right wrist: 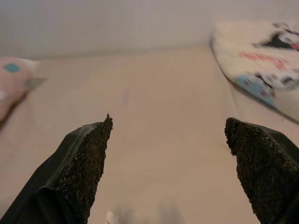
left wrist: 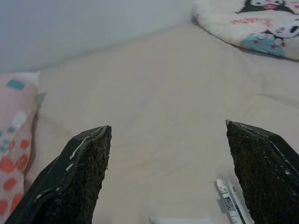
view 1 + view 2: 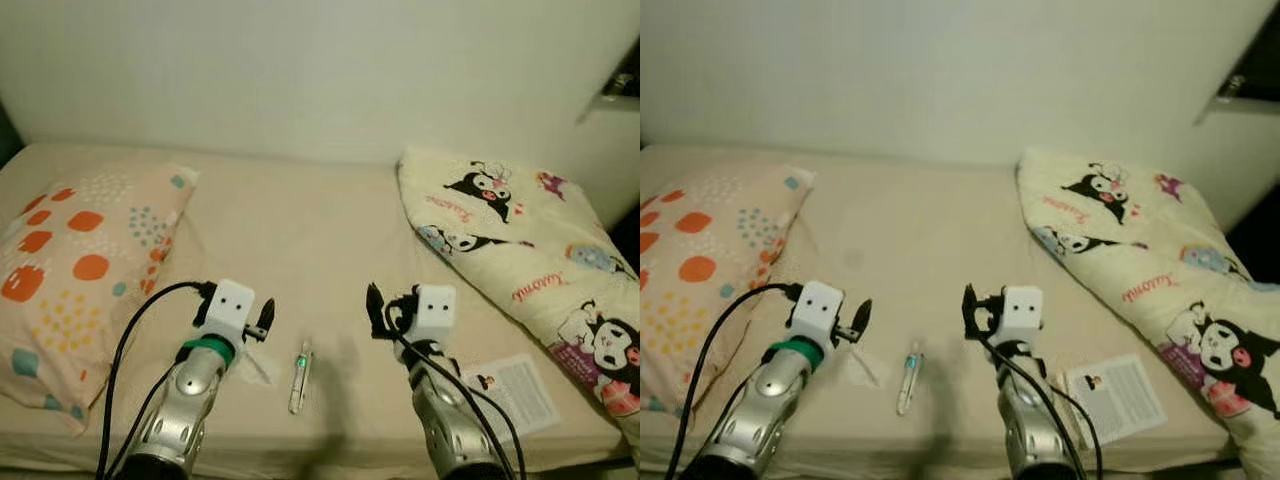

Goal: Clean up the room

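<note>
- While both arms reach out over it, the bed (image 3: 300, 230) runs wall to wall under a plain beige sheet, and every other thing lies on it.
- On the robot's right, a cartoon-print blanket (image 3: 520, 240) is heaped along the edge; it looks soft and bulky, best taken by a bunched fold.
- On the left lies a spotted pillow (image 3: 80, 270), light and squashy by the look of it.
- Near the front right corner, a printed leaflet (image 3: 515, 390) lies flat; thin paper, so it would need lifting at an edge.
- Between the two arms, near the front edge, lies a small tube (image 3: 300, 376), slim, light and likely slippery; a pinch across its middle seems safest.
- Left gripper (image 3: 264, 320) hovers just left of the tube, fingers spread wide with nothing between them.
- Right gripper (image 3: 376, 310) hovers to the tube's right, likewise spread and empty.
</note>
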`<state>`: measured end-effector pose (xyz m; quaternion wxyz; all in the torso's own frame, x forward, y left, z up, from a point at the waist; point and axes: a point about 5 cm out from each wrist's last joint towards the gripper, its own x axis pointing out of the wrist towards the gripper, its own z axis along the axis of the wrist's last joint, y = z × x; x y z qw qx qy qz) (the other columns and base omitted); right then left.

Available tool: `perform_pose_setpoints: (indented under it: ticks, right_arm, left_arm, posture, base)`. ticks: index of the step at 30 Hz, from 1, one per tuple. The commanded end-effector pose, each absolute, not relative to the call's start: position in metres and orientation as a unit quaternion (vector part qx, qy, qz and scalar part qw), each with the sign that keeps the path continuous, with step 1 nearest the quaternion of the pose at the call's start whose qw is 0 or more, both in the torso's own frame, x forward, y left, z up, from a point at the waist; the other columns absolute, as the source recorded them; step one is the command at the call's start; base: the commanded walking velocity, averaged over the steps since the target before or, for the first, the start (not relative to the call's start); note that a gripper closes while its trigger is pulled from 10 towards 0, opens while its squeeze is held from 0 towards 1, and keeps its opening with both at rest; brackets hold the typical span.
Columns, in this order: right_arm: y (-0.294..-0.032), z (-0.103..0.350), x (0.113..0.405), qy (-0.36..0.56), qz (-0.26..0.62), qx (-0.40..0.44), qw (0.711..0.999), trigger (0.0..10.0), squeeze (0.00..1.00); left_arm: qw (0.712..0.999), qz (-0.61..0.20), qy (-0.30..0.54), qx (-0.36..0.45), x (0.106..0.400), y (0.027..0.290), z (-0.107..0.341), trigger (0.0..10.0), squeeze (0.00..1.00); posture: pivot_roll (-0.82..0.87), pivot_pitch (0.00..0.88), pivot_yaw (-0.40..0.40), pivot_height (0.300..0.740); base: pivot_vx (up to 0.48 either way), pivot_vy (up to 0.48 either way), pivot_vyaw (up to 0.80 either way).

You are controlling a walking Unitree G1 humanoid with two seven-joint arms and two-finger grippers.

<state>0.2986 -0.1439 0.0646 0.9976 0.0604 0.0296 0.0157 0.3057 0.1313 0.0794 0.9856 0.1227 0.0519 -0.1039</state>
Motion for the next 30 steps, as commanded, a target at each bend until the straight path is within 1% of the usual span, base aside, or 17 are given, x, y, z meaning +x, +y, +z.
perform_pose_setpoints:
  ticks: [1, 7, 11, 18, 30]
  right_arm:
    - [-0.148, 0.061, 0.294, 0.033, 0.002, 0.064, 0.997, 10.0, 0.0]
    - [-0.149, 0.057, 0.289, 0.037, -0.012, 0.067, 0.997, 10.0, 0.0]
    - [-0.144, 0.059, 0.287, 0.035, -0.005, 0.064, 0.997, 10.0, 0.0]
    - [-0.152, 0.059, 0.285, 0.032, -0.026, 0.064, 0.997, 10.0, 0.0]
    - [-0.155, 0.063, 0.283, 0.022, -0.038, 0.065, 0.997, 10.0, 0.0]
  left_arm:
    - [0.983, -0.118, 0.055, 0.133, 0.306, 0.131, 0.077, 10.0, 0.0]
    - [0.984, -0.111, 0.052, 0.129, 0.313, 0.131, 0.079, 10.0, 0.0]
    - [0.982, -0.128, 0.05, 0.132, 0.315, 0.125, 0.077, 10.0, 0.0]
    - [0.981, -0.136, 0.051, 0.13, 0.318, 0.121, 0.077, 10.0, 0.0]
    - [0.978, -0.158, 0.043, 0.13, 0.328, 0.109, 0.081, 10.0, 0.0]
  posture:
    - [-0.07, 0.0, 0.032, 0.73]
    - [-0.09, 0.0, 0.051, 0.73]
    - [-0.13, 0.0, 0.073, 0.73]
    - [-0.15, 0.0, 0.091, 0.73]
    - [-0.19, 0.0, 0.116, 0.73]
  base:
    - [0.0, 0.0, 0.0]
    - [0.0, 0.0, 0.0]
    - [0.0, 0.0, 0.0]
    - [0.0, 0.0, 0.0]
    - [0.0, 0.0, 0.0]
